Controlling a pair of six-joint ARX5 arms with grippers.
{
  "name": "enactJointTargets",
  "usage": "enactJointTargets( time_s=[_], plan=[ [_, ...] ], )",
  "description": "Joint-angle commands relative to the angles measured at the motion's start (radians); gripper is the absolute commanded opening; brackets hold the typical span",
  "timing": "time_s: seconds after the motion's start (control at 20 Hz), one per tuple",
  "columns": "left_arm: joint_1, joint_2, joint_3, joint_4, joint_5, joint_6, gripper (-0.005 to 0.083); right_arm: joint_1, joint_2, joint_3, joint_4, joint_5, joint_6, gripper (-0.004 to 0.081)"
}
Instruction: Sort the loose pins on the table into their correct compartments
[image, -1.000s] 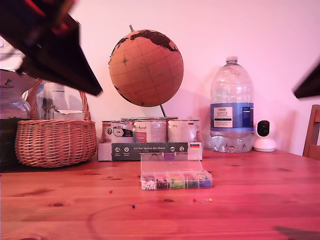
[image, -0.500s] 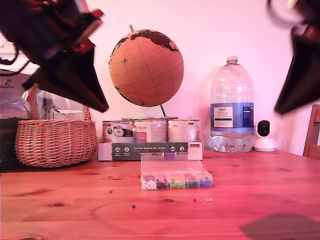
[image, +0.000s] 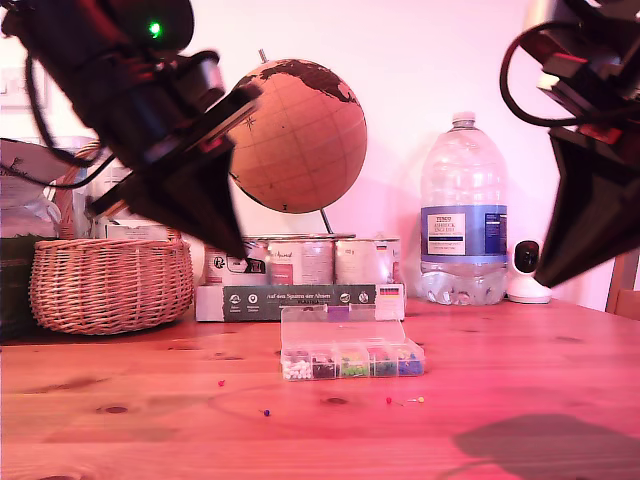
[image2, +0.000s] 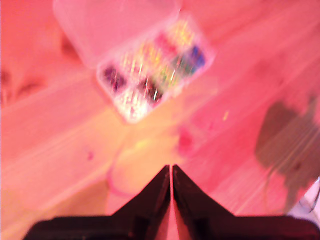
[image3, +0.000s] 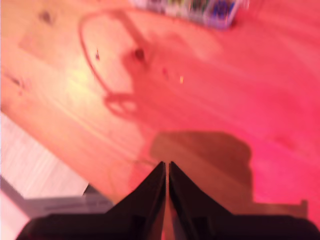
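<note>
Overhead, my first gripper (image2: 171, 169) and my second gripper (image3: 166, 165) both closed and empty, pins (image: 404, 401) loose on the table (image: 520, 380) before the box (image: 350, 354).

Reddish knotty wooden table (image: 520, 370), clear glossy plastic box of compartments (image: 352, 352), woven wicker basket (image: 110, 283)

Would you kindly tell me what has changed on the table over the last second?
Both arms came further into the exterior view: one moved down and toward the middle, the other swung in from that view's right edge. Nothing was grasped. The loose pins and the clear box stayed put.
</note>
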Motion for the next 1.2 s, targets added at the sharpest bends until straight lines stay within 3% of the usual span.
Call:
enactJointTargets(
  time_s=[0.0, 0.2, 0.4, 0.55, 1.15],
  plan=[
    [-0.003, 0.039, 0.031, -0.037, -0.025, -0.029, -0.0005, 0.005, -0.003, 0.015, 0.017, -0.005, 0.000, -0.0012],
    [-0.009, 0.109, 0.106, -0.142, -0.082, -0.035, 0.0009, 0.005, -0.003, 0.015, 0.021, -0.005, -0.001, -0.0012],
    [-0.012, 0.178, 0.187, -0.239, -0.138, -0.047, 0.0100, 0.005, -0.003, 0.015, 0.026, -0.005, 0.000, -0.0012],
    [-0.012, 0.229, 0.237, -0.302, -0.176, -0.047, 0.0100, 0.005, -0.003, 0.015, 0.031, -0.006, 0.000, -0.0012],
    [-0.021, 0.372, 0.268, -0.291, -0.217, -0.062, 0.0147, 0.005, -0.003, 0.015, 0.050, -0.005, 0.000, -0.0012]
  ],
)
